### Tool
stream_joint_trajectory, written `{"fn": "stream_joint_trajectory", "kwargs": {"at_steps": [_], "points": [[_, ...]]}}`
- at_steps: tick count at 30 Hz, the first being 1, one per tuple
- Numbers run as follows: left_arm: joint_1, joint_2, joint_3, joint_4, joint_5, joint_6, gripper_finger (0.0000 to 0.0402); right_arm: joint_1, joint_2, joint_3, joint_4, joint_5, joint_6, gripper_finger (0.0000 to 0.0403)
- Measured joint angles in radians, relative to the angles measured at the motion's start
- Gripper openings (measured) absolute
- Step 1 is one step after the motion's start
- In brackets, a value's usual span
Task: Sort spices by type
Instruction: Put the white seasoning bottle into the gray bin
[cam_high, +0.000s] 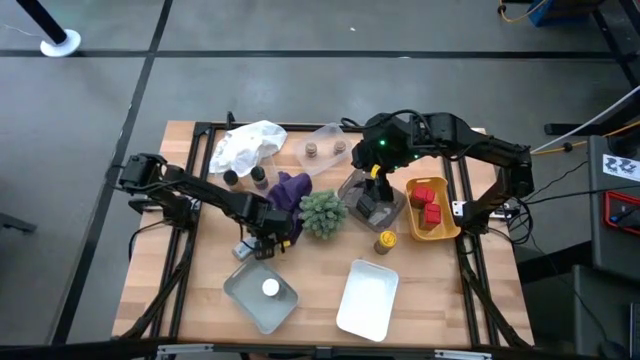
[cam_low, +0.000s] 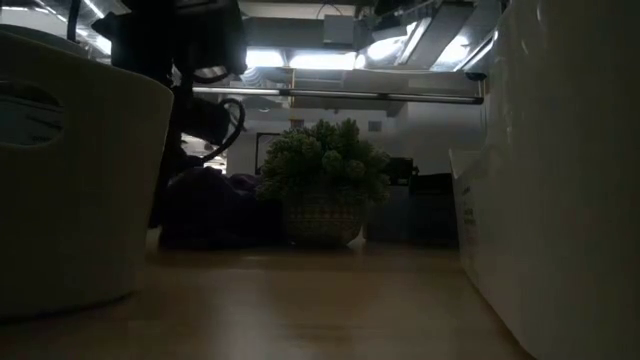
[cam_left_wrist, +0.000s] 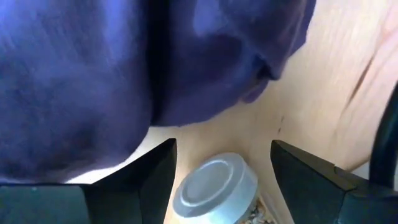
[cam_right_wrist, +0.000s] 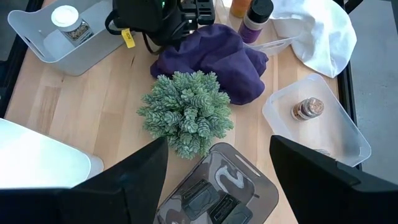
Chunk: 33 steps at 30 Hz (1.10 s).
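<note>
Light wood table (cam_high: 310, 285) on a grey floor. The left gripper (cam_left_wrist: 221, 180) sits by the purple cloth (cam_high: 290, 190), fingers spread around a grey-capped jar (cam_left_wrist: 214, 186) without touching it. The right gripper (cam_right_wrist: 217, 177) hangs open over the dark grey tray (cam_right_wrist: 217, 193) of black pieces, spiky plant (cam_high: 322, 213) just beside. No readable labels

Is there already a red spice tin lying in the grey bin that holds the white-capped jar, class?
No: in the high view the grey bin holds only the white-capped jar, while the red tins lie in the yellow bin.
</note>
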Motion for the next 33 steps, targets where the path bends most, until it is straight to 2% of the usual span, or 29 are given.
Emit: {"fn": "stream_joint_trajectory", "kwargs": {"at_steps": [7,13,19,33], "points": [[0.002,-0.033,0.0,0.002,0.003,-0.097,0.0244,0.0,0.0,0.0,0.003,0.0,0.0,0.028],[0.015,-0.092,0.0,-0.012,0.004,-0.271,0.0244,0.0,0.0,-0.001,0.003,0.0,0.0,0.028],[0.014,-0.135,0.002,-0.098,0.004,-0.418,0.0244,0.0,0.0,-0.021,0.003,0.0,0.0,0.028],[-0.038,-0.125,-0.009,-0.089,-0.002,-0.482,0.0244,0.0,0.001,-0.094,0.004,0.001,-0.001,0.028]]}}
